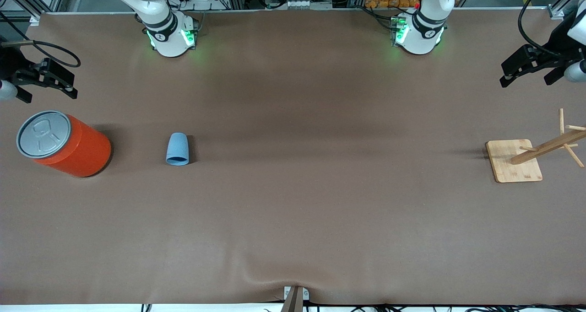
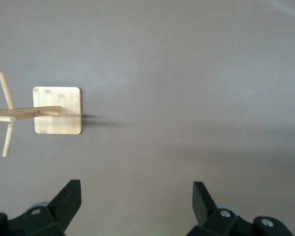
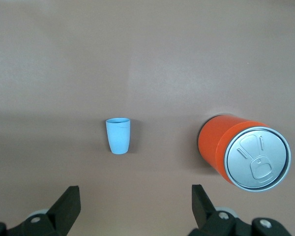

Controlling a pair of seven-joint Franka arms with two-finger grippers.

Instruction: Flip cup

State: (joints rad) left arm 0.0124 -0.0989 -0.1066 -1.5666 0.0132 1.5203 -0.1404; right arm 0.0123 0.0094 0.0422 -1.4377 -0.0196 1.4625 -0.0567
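Observation:
The light-blue cup [image 1: 177, 148] lies on its side on the brown table, wide mouth toward the front camera, beside the orange can. It also shows in the right wrist view [image 3: 118, 136], well clear of the fingers. My right gripper [image 1: 71, 84] hangs open and empty over the table at the right arm's end, near the can; its fingertips frame bare table in its wrist view [image 3: 136, 194]. My left gripper [image 1: 504, 75] hangs open and empty over the left arm's end of the table [image 2: 136, 191].
A large orange can [image 1: 68, 143] with a grey lid stands at the right arm's end [image 3: 246, 152]. A wooden peg stand [image 1: 513, 160] on a square base sits at the left arm's end [image 2: 57, 117].

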